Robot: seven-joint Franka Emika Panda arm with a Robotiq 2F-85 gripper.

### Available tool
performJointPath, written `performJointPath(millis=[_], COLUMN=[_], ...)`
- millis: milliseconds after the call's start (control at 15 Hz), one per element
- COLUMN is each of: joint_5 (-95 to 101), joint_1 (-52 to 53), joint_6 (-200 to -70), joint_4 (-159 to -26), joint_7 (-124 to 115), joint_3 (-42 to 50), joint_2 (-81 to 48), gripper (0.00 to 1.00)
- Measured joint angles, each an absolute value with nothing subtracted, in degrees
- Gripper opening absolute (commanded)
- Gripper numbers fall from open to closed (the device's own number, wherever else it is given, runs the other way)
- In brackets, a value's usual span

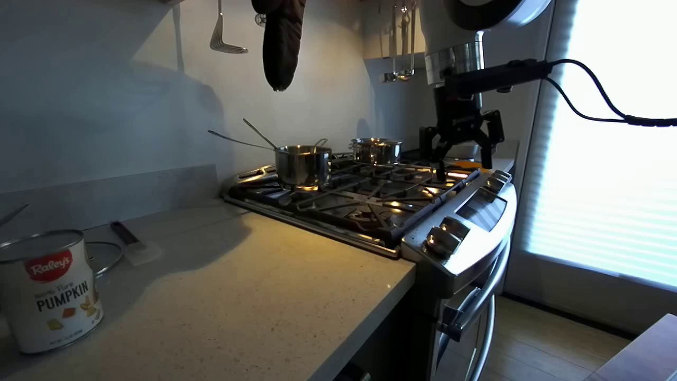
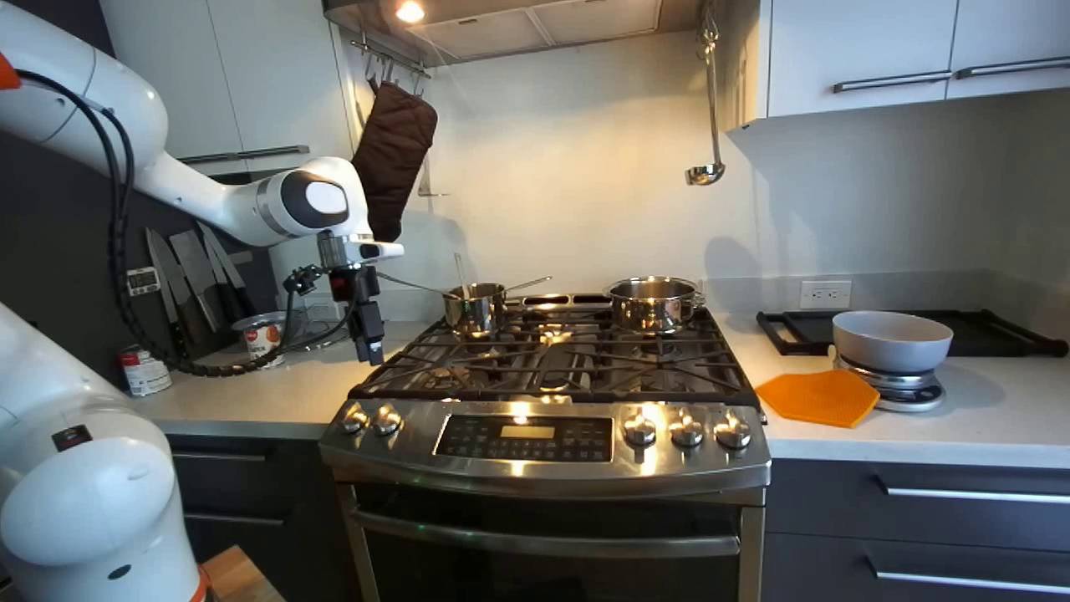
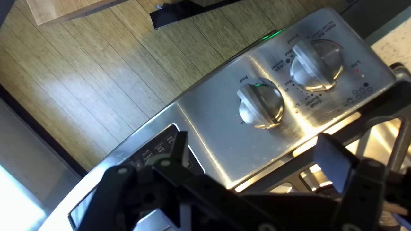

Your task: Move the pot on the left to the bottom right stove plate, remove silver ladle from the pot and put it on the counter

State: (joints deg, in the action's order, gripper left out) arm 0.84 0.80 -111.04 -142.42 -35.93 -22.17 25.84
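Steel pot (image 2: 475,311), the left of 2, sits at the back left of the stove (image 2: 543,474), i.e. behind the jaws toward the wall (image 2: 577,167), well apart from the gripper (image 1: 463,169) in both exterior views. So part 1 isn't done: the front right plate (image 2: 669,378) is off to the jaws' right & the pot isn't on it. Other pot (image 2: 654,305), back right, is also beyond the jaws & prob. needs no handling.

Jaws are spread wide, fingers (image 1: 485,159) well apart, nothing held. They hang by the stove's front edge; wrist view has knobs (image 3: 261,106) below them.

Part 2 isn't done either, AFAICT. Slim handles (image 2: 418,287) stick out past the pot's rim, behind the jaws too; 1 is prob. the silver ladle's, but can't tell which, & its bowl isn't visible. Hanging ladle (image 2: 705,174), up & right of the jaws, prob. isn't the 1 meant.

Left to do, then, approx. everything: bring the jaws in to the pot, grip it, carry it to the plate on their right, set it down, then draw the ladle out & lay it on the counter (image 1: 275,296), e.g. the stretch left of the jaws; the task doesn't say which side.
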Motion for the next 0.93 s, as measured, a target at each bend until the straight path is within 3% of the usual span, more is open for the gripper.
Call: performJointPath(millis=[467,933], joint_5=[1.3,2.7], joint_1=[1.5,1.0], joint_6=[-111.4,-112.4], joint_4=[-140.1,-125.7], joint_7=[-36.1,-39.2], joint_3=[-20.4,-18.1], joint_2=[25.0,14.8], gripper=[1.00,1.00])
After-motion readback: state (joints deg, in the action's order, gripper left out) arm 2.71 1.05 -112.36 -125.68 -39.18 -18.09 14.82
